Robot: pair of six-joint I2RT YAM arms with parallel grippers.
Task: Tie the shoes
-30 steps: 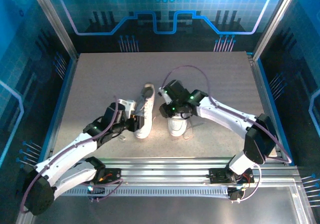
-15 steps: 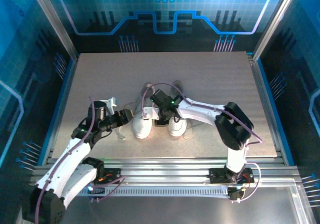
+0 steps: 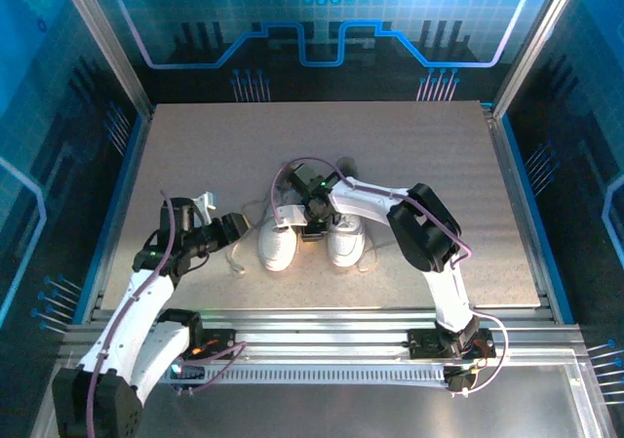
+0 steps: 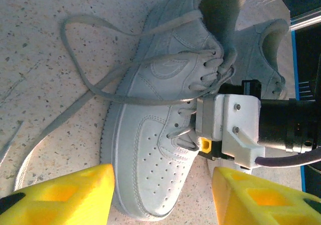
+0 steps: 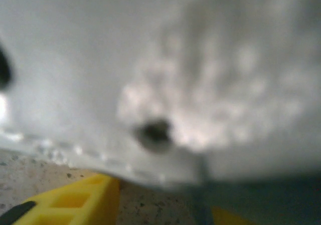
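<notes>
Two white shoes lie side by side mid-table, toes toward the arms: the left shoe [image 3: 278,248] [image 4: 155,135] and the right shoe [image 3: 347,245] [image 4: 268,44]. Loose white laces [image 4: 75,27] trail over the table left of the left shoe. My left gripper [image 3: 237,229] [image 4: 163,177] sits just left of that shoe, open, with the toe in front of its yellow fingers [image 4: 60,197]. My right gripper [image 3: 310,225] [image 5: 165,200] hangs low between the two shoes, against the left shoe's lacing, its fingers [image 5: 70,200] apart. A blurred white shoe surface [image 5: 200,74] sits right at its camera.
The speckled table [image 3: 195,155] has free room behind and to both sides of the shoes. A raised metal frame [image 3: 517,194] edges it left and right, with rails along the near edge [image 3: 322,336]. The right arm's elbow [image 3: 424,228] folds close beside the right shoe.
The right arm has folded in and its gripper has moved left, down between the shoes. The left gripper has drawn back leftward from the left shoe, which now lies straighter.
</notes>
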